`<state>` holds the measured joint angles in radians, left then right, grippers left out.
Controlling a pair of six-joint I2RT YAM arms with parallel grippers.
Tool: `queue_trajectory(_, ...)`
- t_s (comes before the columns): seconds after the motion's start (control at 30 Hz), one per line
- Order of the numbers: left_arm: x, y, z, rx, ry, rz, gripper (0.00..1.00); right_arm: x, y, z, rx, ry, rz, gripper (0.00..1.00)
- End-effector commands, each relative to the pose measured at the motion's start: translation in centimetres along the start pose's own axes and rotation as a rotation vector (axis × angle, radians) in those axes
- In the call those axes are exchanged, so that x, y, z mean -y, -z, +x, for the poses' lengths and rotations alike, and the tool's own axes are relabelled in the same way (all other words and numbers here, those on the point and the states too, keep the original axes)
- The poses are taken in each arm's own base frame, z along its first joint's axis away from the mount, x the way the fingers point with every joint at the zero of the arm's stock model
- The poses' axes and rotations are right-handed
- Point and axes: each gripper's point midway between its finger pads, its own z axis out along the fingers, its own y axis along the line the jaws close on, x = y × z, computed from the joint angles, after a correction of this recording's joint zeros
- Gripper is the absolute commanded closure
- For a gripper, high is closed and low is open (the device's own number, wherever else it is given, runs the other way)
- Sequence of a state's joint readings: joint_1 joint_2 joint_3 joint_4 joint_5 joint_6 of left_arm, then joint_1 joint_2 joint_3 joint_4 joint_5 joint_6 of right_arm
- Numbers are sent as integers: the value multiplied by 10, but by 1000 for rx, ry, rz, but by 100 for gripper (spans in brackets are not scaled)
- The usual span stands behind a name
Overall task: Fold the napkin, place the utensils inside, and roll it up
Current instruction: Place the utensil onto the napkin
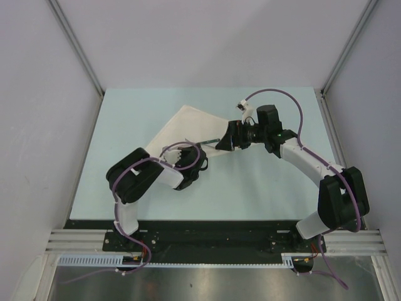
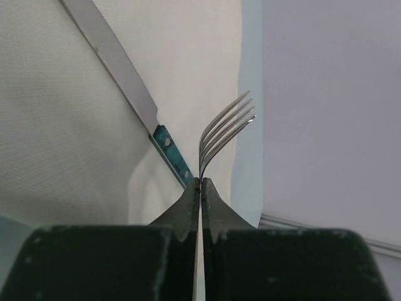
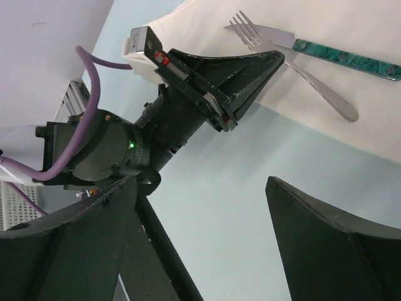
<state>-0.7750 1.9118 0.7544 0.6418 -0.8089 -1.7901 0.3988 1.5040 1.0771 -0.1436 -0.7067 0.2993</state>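
**Lying on the napkin: knife and fork, with your left end effector shut at the fork**

You have the napkin [image 1: 182, 128] lying flat on the pale surface [image 1: 263, 188], toward the far side and a little left of centre, with one corner pointing far. The knife [image 3: 344, 58], with its teal handle and plain blade, lies on the cloth close to the napkin's near right edge. A metal fork [image 3: 313, 88] lies just beside it. In the right wrist view the fork's tines overlap the knife blade.

Your left end effector [image 2: 200, 185] is closed, its two fingers pressed together with no gap you can see. The closed tip sits right at the fork's neck. From the left wrist view the tines curve up from just past the fingertips, and the knife runs away to the left of them. You can tell from this view that the fork is actually pinched.

Your right end effector [image 3: 200, 188] stands wide, its fingers [image 3: 313, 244] well apart and holding nothing. It hangs over the right part of the napkin, facing the left end effector and the two utensils.
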Motion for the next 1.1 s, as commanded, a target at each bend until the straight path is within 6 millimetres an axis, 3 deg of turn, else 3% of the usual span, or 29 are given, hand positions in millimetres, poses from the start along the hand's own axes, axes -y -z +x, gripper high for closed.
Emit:
queue_trajectory(0.0,-3,-3,1,15,25,-10,98,-11,3,-7,27,28,-34,11)
queue_trajectory(0.1,-4,-2,1,15,16,-16,96,-11,3,-8,28,30,-35,11)
queue_trajectory(0.17,-6,0,0,10,24,-26,86,-11,3,-7,25,29,-37,11)
queue_trajectory(0.2,-7,2,1,-2,23,-40,80,-11,3,-8,27,31,-36,11)
queue_trajectory(0.23,-8,3,1,-11,30,-51,67,-11,3,-7,25,30,-35,11)
queue_trajectory(0.3,-9,7,4,-36,35,-74,56,-10,3,-8,29,29,-30,11)
queue_trajectory(0.33,-2,10,3,-43,45,-66,49,-10,3,-8,27,30,-31,11)
queue_trajectory(0.4,2,15,0,-53,53,-61,45,-10,3,-9,27,31,-28,11)
queue_trajectory(0.5,14,28,-4,-83,64,-54,30,-8,4,-10,29,37,-12,11)
queue_trajectory(0.53,28,35,-6,-97,84,-39,17,-8,5,-11,31,42,-8,11)
queue_trajectory(0.57,26,39,-9,-102,60,-51,16,-7,5,-12,34,44,-1,11)
queue_trajectory(0.63,38,48,-14,-118,44,-30,2,-5,4,-12,29,42,7,11)
queue_trajectory(0.73,49,70,-38,-107,-61,-12,0,-3,4,-16,34,44,24,11)
queue_trajectory(0.8,59,84,-68,-74,-164,-4,0,-1,2,-21,39,46,40,11)
queue_trajectory(0.83,52,88,-79,-84,-274,-11,0,1,1,-21,36,40,49,11)
queue_trajectory(0.87,53,83,-107,-46,-312,-30,0,4,-3,-21,27,33,51,11)
queue_trajectory(0.93,79,94,-139,-37,-366,50,0,2,-11,-23,23,37,42,11)
queue_trajectory(0.97,85,91,-162,-36,-483,73,0,2,-16,-23,19,36,41,11)
queue_trajectory(1.0,105,101,-179,-19,-520,138,0,6,-25,-24,9,26,38,11)
queue_trajectory(1.07,124,105,-215,49,-729,180,0,2,-41,-22,-8,29,11,11)
